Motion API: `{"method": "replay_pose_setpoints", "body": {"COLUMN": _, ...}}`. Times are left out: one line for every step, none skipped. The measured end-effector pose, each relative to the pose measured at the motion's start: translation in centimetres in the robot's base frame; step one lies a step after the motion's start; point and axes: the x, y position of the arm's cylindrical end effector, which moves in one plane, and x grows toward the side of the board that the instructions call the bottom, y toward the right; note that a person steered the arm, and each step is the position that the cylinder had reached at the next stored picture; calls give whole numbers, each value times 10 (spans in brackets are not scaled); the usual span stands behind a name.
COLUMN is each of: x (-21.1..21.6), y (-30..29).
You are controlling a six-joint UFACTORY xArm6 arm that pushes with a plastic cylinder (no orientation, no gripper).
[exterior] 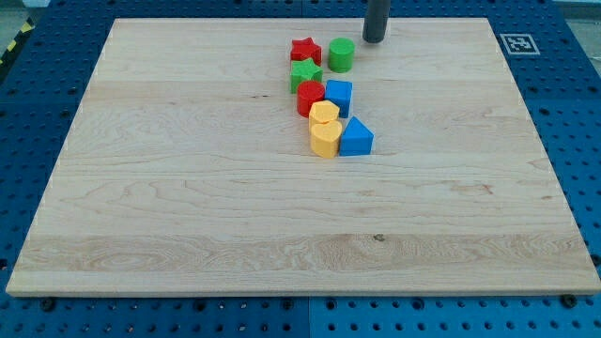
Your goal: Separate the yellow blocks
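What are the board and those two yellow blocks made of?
The board looks like pale wood with a matt finish: grain lines and joined planks show. The two yellow blocks look like painted wood or plastic, smooth and evenly coloured; which one, I cannot tell.

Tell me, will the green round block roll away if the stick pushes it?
Probably not. The green cylinder stands upright on its flat end, so it should slide. It looks short and wide, so tipping seems unlikely. My tip sits just to its right, toward the view's top.
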Motion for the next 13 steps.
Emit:
{"method": "replay_pose_setpoints", "body": {"x": 0, "y": 0}}
{"method": "replay_pose_setpoints", "body": {"x": 0, "y": -25}}
{"method": "replay_pose_setpoints", "body": {"x": -1, "y": -78}}
{"method": "replay_pose_setpoints", "body": {"x": -1, "y": -136}}
{"method": "replay_pose_setpoints", "body": {"x": 6, "y": -183}}
{"method": "replay_pose_setpoints", "body": {"x": 39, "y": -208}}
{"method": "replay_pose_setpoints", "body": {"x": 85, "y": -202}}
{"method": "replay_pose_setpoints", "body": {"x": 95, "y": -179}}
{"method": "replay_pose_setpoints", "body": {"x": 116, "y": -181}}
{"method": "replay_pose_setpoints", "body": {"x": 151, "y": -173}}
{"method": "replay_pose_setpoints", "body": {"x": 178, "y": -143}}
{"method": "replay_pose_setpoints", "body": {"x": 190, "y": -107}}
{"method": "replay_pose_setpoints", "body": {"x": 190, "y": -36}}
